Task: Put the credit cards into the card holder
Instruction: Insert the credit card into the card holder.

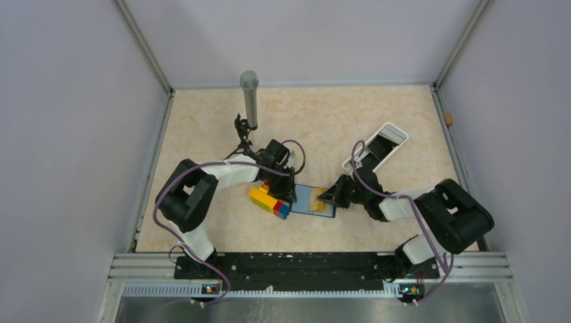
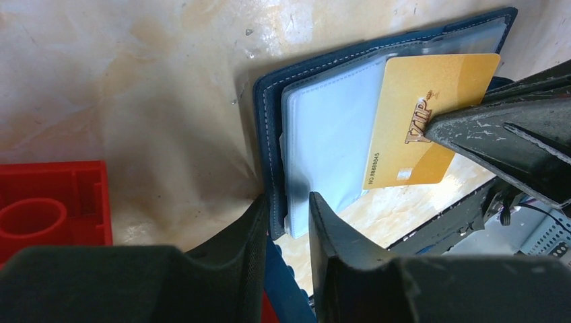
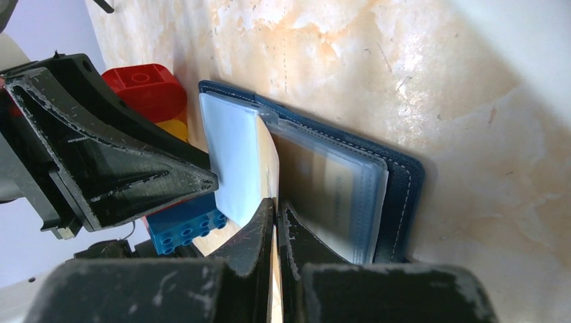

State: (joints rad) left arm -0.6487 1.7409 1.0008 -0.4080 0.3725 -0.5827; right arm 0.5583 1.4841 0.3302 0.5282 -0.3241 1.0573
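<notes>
The navy card holder [image 1: 306, 208] lies spread open at the table's middle, its clear inner slots [image 2: 330, 134] showing. My left gripper [image 2: 286, 196] is closing on its left edge, cover and slots not yet filling the gap between the fingers. A yellow-gold credit card [image 2: 417, 114] marked VIP hangs over the open slots, overlapping them by one end. My right gripper [image 3: 276, 202] is shut on that card, which runs edge-on [image 3: 273, 168] between its fingers. A duller card-shaped sheet [image 3: 330, 188] shows through one clear slot. In the top view both grippers, left [image 1: 291, 195] and right [image 1: 328, 196], meet over the holder.
Yellow, red and blue toy bricks [image 1: 269, 200] sit tight against the holder's left side, under my left gripper. A white oblong tray [image 1: 377, 149] lies behind my right arm. A grey cylinder on a small stand [image 1: 249, 94] rises at the back. Walls close in the table.
</notes>
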